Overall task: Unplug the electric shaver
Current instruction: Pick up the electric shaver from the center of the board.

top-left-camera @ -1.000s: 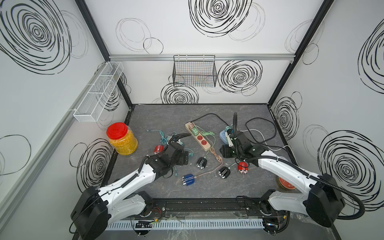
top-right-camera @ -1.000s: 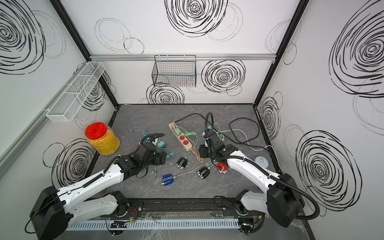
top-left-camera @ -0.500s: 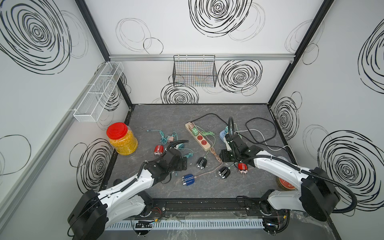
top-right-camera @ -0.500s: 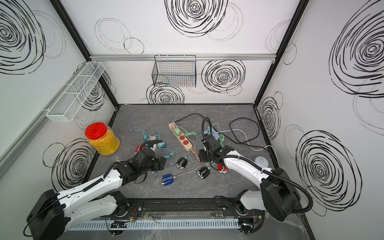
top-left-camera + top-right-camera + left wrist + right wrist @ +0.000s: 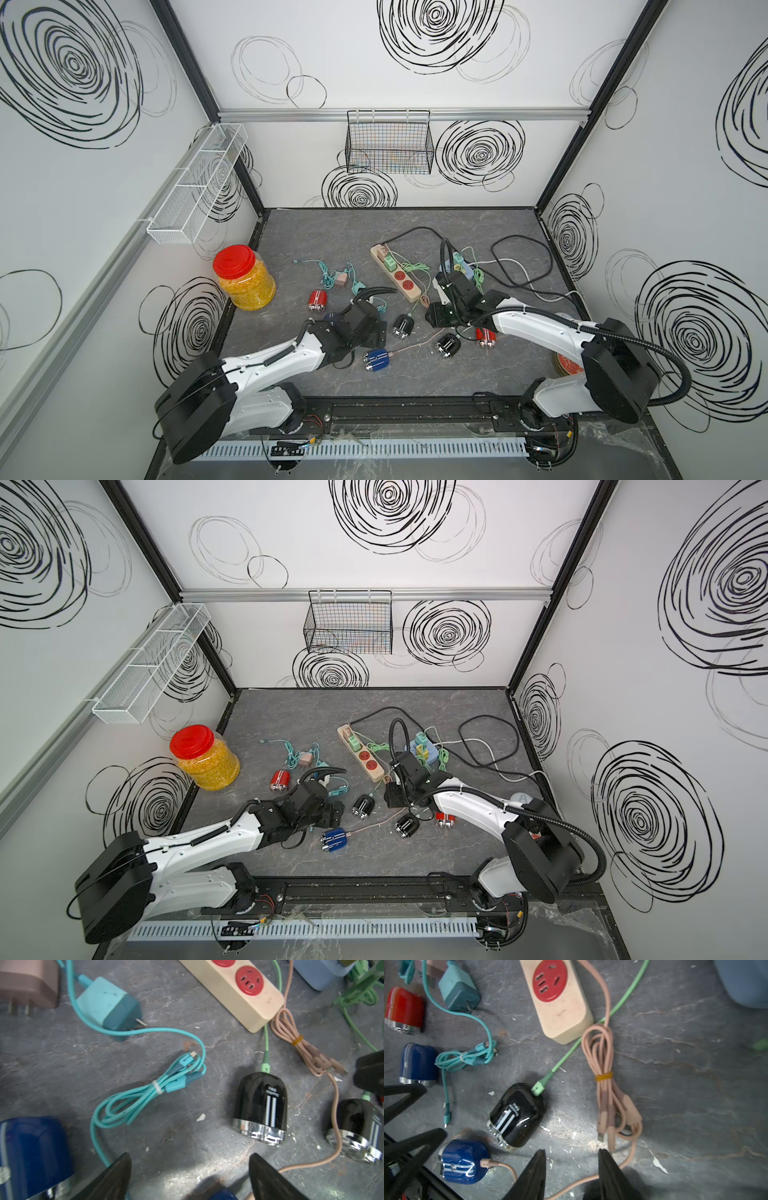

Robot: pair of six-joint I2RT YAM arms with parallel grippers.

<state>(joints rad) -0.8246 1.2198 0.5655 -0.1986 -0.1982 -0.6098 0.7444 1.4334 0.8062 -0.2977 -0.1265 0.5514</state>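
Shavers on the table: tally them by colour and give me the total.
Red shavers: 2
Blue shavers: 2
Black shavers: 2
Total: 6

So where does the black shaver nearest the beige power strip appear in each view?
Both top views: black shaver mid-table, just in front of the beige power strip.
Left wrist: shaver beside the teal cable coil.
Right wrist: shaver beside a blue shaver.
Shared landmark: that strip's end, in all four.
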